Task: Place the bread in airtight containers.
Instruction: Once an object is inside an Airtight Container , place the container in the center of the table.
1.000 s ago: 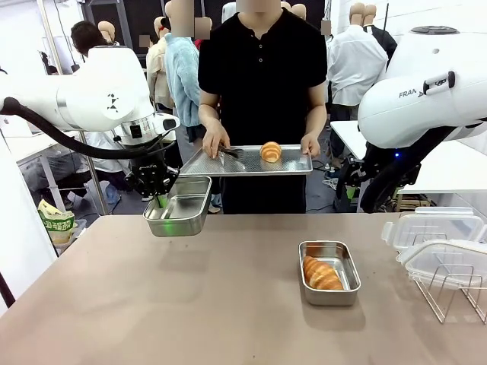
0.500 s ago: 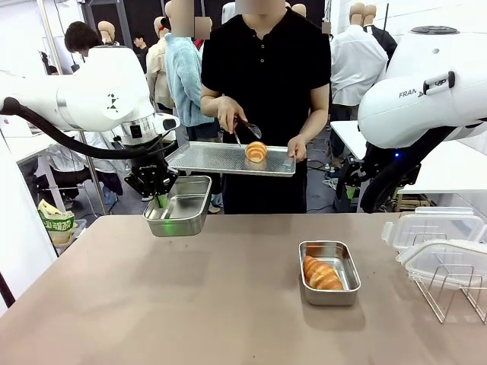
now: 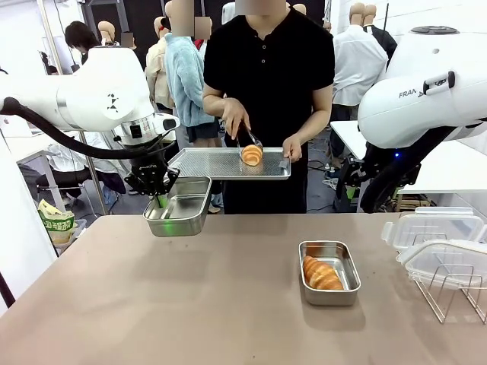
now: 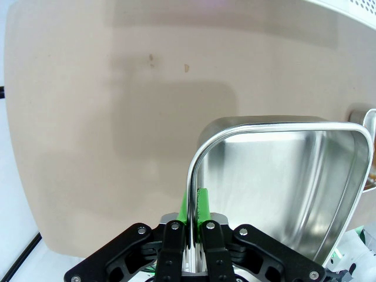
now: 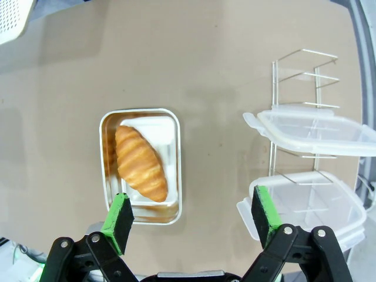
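**Surface and room.** The surface (image 3: 228, 319) is a plain, matt, tan-brown tabletop with a few small marks below the left claw. The room beyond it is an open workroom with other tables and people.

**Writing.** "FRAN" can be read in dark letters on the right arm's white casing (image 3: 426, 91). The print on the green-and-yellow bag (image 3: 57, 222), left of the left claw, is too small to read.

**Left claw** (image 3: 158, 199) (image 4: 195, 205). It is fully closed on the rim of an empty rectangular stainless-steel tin (image 3: 186, 214) (image 4: 282, 176), which it holds clear above the surface.

**Right claw** (image 5: 191, 211). The jaws are wide apart and grip nothing.
- Just ahead of its left-hand pad, a second stainless-steel tin (image 3: 346, 295) (image 5: 177, 170) rests on the surface. It contains one golden-brown croissant-shaped roll (image 3: 321, 274) (image 5: 140, 163).
- Ahead of the other pad, clear white-rimmed plastic lids (image 3: 434, 228) (image 5: 311, 132) lie on a wire rack (image 3: 449, 293) (image 5: 302, 76).

**Beyond the left claw.** A person holds a flat mesh metal tray (image 3: 213, 163) just above and behind the held tin. Metal tongs (image 3: 247, 139) in the person's hand (image 3: 234, 122) grip a second roll (image 3: 251, 155) on that tray.
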